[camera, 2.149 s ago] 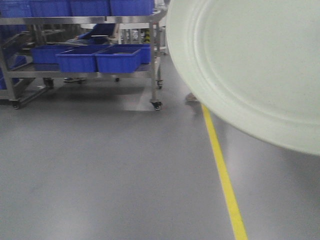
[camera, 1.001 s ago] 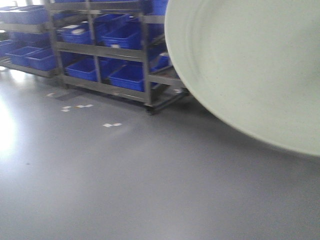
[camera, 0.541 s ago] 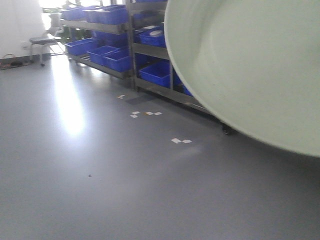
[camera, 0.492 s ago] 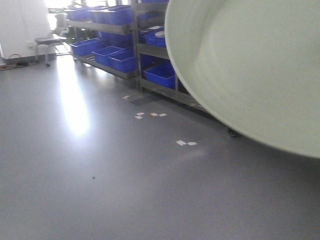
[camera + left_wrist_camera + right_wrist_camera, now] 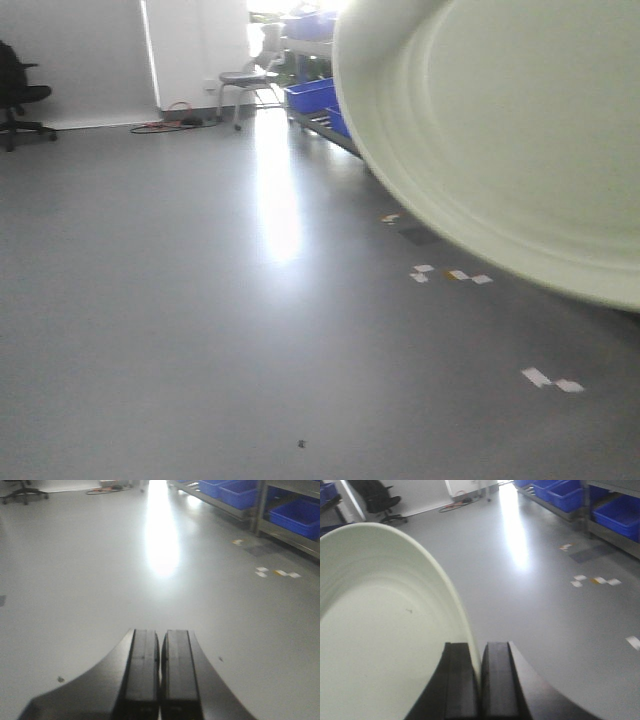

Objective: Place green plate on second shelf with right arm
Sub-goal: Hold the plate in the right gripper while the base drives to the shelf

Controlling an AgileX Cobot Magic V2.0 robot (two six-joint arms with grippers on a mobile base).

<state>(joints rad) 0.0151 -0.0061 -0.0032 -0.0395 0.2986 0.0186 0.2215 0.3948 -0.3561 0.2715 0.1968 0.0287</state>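
Pale sage-green round plate [image 5: 380, 630] held by its rim in the black two-fingered right gripper [image 5: 480, 651], above a glossy grey floor [image 5: 200, 330].
The right gripper's fingers pinch the plate's raised rim, which runs up between them (the plate fills the upper right of the front view). The black left gripper [image 5: 160, 641] has its fingers pressed together, gripping nothing. Blue plastic bins [image 5: 620, 510] sit in a metal rack [image 5: 585, 505] at far right.

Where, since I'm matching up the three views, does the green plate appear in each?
Front view: green plate fills the upper right.
Left wrist view: not in it.
Right wrist view: fills the left, rim pinched in the right hand.
Shared landmark: white floor tape marks, right of centre in all three.
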